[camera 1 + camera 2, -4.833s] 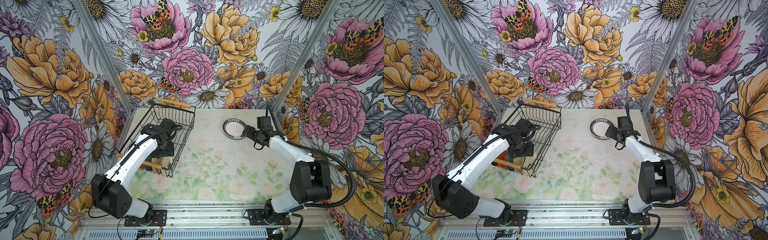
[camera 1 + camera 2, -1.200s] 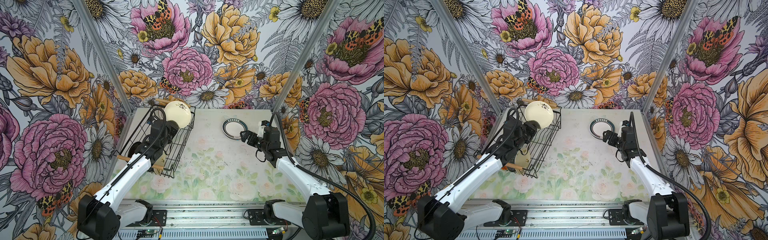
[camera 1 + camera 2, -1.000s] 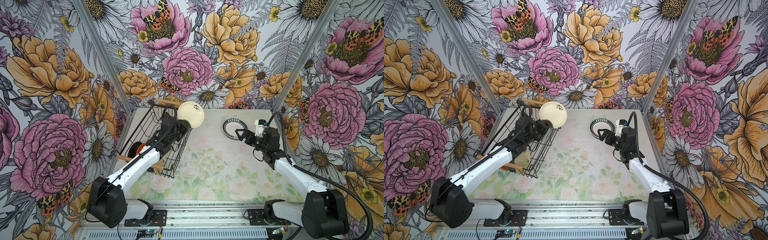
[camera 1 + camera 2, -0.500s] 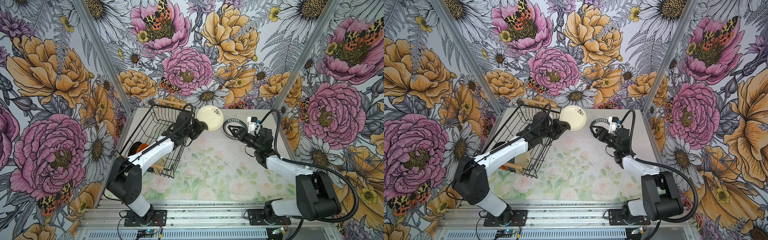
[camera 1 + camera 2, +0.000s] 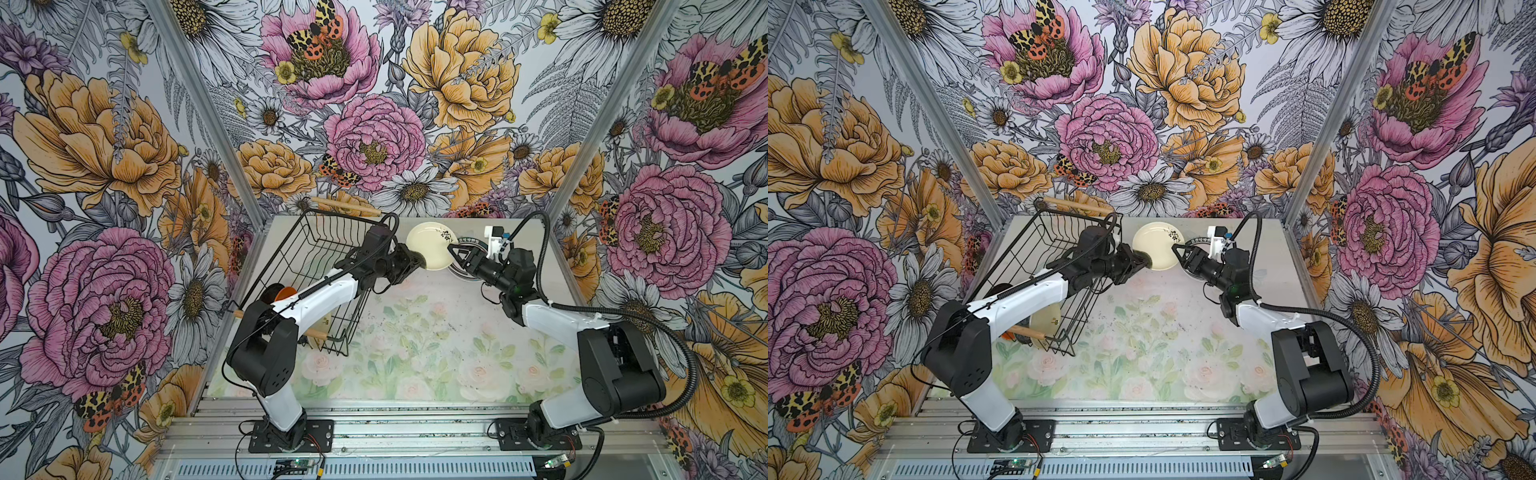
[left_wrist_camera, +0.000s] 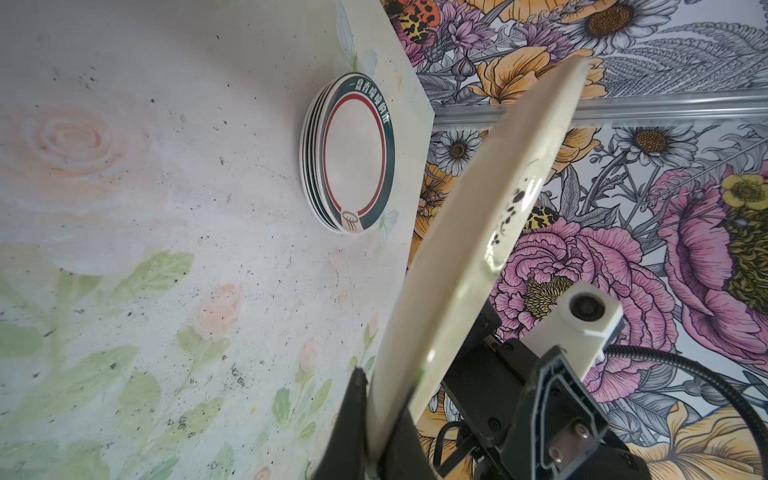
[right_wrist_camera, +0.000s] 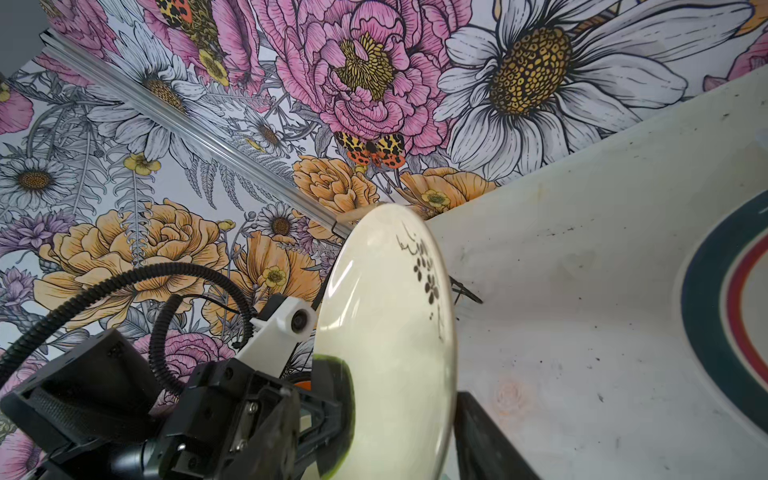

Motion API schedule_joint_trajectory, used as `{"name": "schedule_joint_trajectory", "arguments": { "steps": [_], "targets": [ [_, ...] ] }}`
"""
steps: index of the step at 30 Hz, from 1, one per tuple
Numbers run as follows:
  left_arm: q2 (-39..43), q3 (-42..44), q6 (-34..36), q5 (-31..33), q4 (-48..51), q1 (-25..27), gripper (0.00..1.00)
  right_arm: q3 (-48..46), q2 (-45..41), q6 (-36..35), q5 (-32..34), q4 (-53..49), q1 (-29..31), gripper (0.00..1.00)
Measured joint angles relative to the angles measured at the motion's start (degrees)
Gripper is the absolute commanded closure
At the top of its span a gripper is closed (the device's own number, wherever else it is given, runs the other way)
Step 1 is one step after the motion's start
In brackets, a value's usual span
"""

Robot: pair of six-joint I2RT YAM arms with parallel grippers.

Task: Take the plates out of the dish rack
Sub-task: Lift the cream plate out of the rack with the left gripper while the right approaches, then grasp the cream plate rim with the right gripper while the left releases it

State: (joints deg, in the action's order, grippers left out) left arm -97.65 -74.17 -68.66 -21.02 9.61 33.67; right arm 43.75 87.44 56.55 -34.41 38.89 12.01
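One cream plate, one stack, one rack

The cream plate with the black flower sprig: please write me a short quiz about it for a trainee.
1. True or false: the round cream plate with a black flower sprig is in the air, clear of the black wire dish rack.
2. The left jaws are shut on: A) this plate's rim; B) the rack's wooden handle; C) nothing.
3. Fill in: on the floral table, near the right jaws, lies a stack of white round plates with dark green and ____ rim rings.
Key: 1 true; 2 A; 3 red.
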Motion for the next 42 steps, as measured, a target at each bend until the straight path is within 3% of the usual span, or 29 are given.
{"name": "schedule_joint_trajectory", "arguments": {
  "steps": [10,14,18,21,27,33,38,40,41,42],
  "targets": [
    [-0.3,0.0,0.0,-1.4,-0.9,0.1,1.0,1.9,3.3,1.4,0.0,0.6,0.3,0.73],
    [-0.4,-0.2,1.4,-2.1,-1.0,0.1,1.0,2.1,3.5,2.8,0.8,0.3,0.3,0.98],
    [-1.2,-1.4,2.7,-3.1,-0.5,0.1,0.99,2.6,3.5,3.7,1.3,0.2,-0.1,1.0],
    [-1.9,-2.3,3.1,-3.8,-0.4,0.1,0.86,2.6,3.5,4.1,1.4,0.4,-0.3,1.0],
    [-3.2,-3.4,4.0,-4.8,-0.4,1.0,0.43,3.5,3.5,2.5,-0.8,0.2,0.8,1.0],
    [-2.6,-3.8,7.1,-5.0,1.1,1.0,0.31,9.7,3.6,-3.4,-2.8,-5.7,-0.2,1.0],
    [1.5,-3.9,12.7,-4.2,6.0,1.1,0.25,20.7,3.6,-15.3,-4.9,-16.8,-1.6,1.0],
    [4.2,-3.9,16.1,-3.3,9.8,1.4,0.15,25.0,3.5,-20.2,-4.8,-20.2,-2.3,1.0],
    [5.7,-3.9,17.9,-2.4,11.9,1.4,0.01,27.1,3.4,-22.9,-4.3,-22.2,-2.6,1.0],
    [7.2,-3.9,19.4,-1.6,13.9,1.4,0.01,28.8,3.2,-25.5,-3.8,-24.2,-2.8,1.0]
  ]
}}
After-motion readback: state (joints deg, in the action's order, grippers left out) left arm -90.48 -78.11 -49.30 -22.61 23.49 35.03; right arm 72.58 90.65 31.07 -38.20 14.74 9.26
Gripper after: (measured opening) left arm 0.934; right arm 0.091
